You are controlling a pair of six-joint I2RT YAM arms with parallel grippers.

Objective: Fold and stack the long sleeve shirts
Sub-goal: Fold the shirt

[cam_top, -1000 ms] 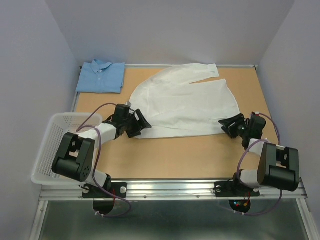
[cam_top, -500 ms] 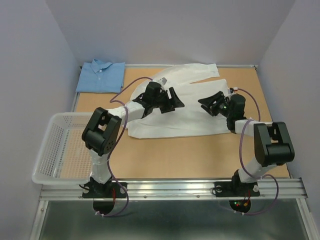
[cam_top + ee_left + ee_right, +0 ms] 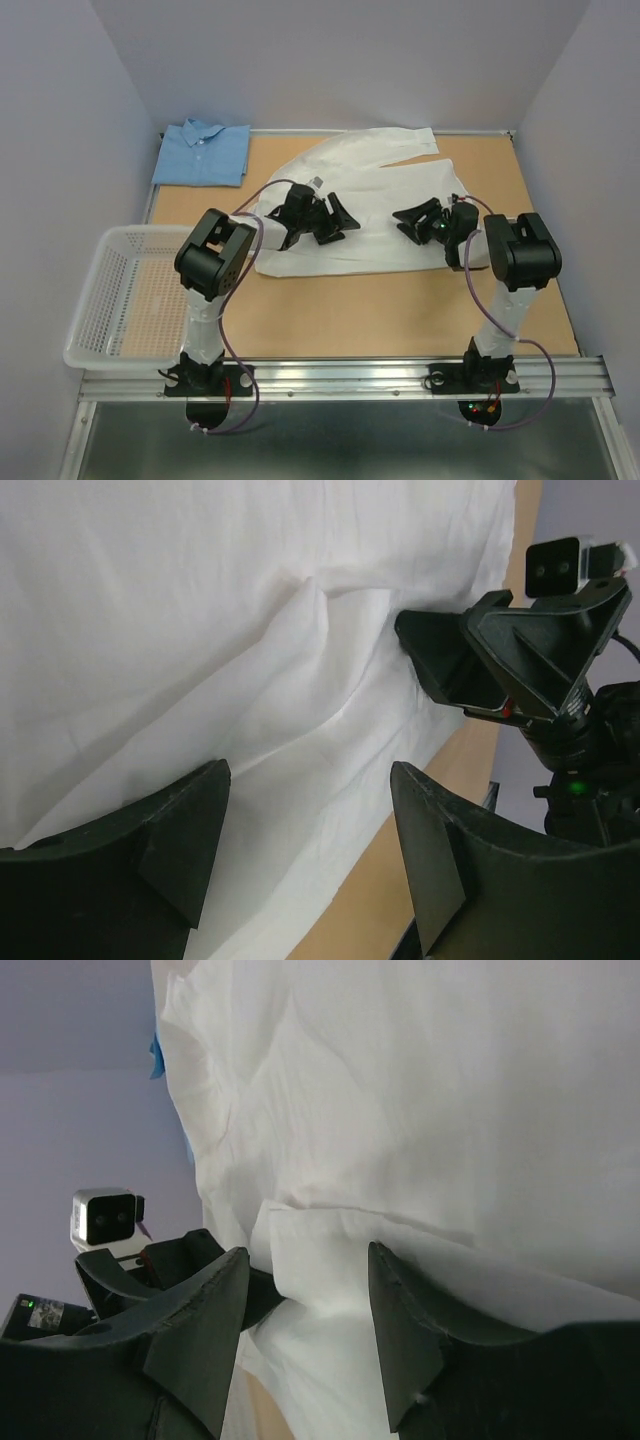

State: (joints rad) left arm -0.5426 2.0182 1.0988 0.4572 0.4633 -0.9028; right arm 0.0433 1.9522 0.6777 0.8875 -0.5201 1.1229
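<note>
The white shirt (image 3: 372, 168) lies spread and creased across the middle of the table, one sleeve reaching to the back right. The light blue shirt (image 3: 204, 152) lies folded at the back left corner. My left gripper (image 3: 336, 220) is open and empty, low over the white shirt's middle, pointing right. My right gripper (image 3: 407, 221) is open and empty, pointing left at it across a small gap. In the left wrist view white cloth (image 3: 200, 630) fills the space between my jaws (image 3: 308, 780), with the right gripper (image 3: 500, 655) ahead. In the right wrist view a raised fold of cloth (image 3: 330, 1250) sits between the jaws (image 3: 307, 1260).
A white plastic mesh basket (image 3: 88, 330) stands at the left edge of the table. Bare tan tabletop (image 3: 380, 310) lies between the shirt and the arm bases. Purple walls close in the left, right and back sides.
Both grippers have moved from the white shirt's near corners inward over its middle and now face each other. Both stay open.
</note>
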